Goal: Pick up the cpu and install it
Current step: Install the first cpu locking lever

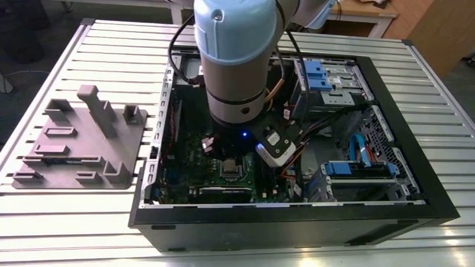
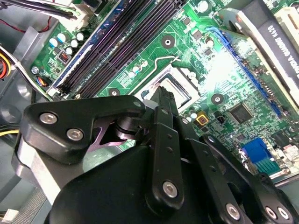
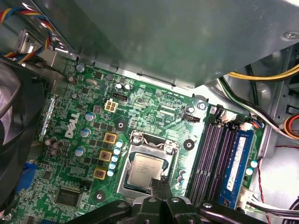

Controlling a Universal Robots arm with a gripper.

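The cpu (image 3: 144, 168), a small silvery-beige square, lies flat in the metal socket frame (image 3: 134, 139) on the green motherboard (image 3: 154, 109). My gripper (image 3: 159, 181) hangs just above the board with its black fingers drawn together at one edge of the cpu, and nothing shows between them. In the second wrist view the gripper (image 2: 161, 89) points down at the socket, where the cpu (image 2: 180, 86) shows beside the fingertip. In the exterior view the arm covers the gripper, and the cpu (image 1: 232, 167) sits below it inside the open computer case (image 1: 415, 167).
Long black memory slots (image 3: 212, 158) run beside the socket. A grey plastic tray (image 1: 78, 142) rests on the slatted table at the exterior view's left. Drive bays with blue clips (image 1: 323, 75) and loose cables (image 1: 356, 150) crowd the case on the exterior view's right.
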